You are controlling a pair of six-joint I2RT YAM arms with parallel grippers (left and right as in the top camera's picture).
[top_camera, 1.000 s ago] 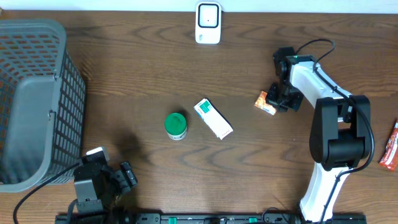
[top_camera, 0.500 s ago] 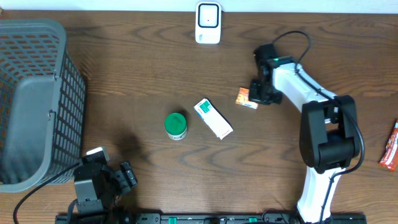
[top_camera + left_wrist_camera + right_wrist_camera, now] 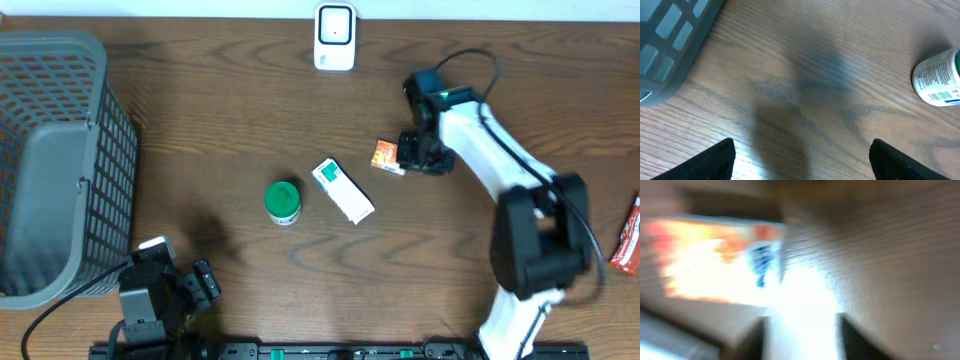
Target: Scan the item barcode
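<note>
Orange packet (image 3: 386,156) right of centre looks light, crinkly; I'd pinch its short edges. Right end effector (image 3: 404,155) sits just beside it; I can't tell its grip.

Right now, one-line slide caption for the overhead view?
Right gripper at an orange packet, scanner top centre; green-capped bottle and white box mid-frame, basket left.

basket (image 3: 112,150) sitting at bench (image 3: 200,110) left edge | green-capped bottle (image 3: 283,202) standing near white box (image 3: 343,191) | red packet (image 3: 627,235) lying far right
</note>
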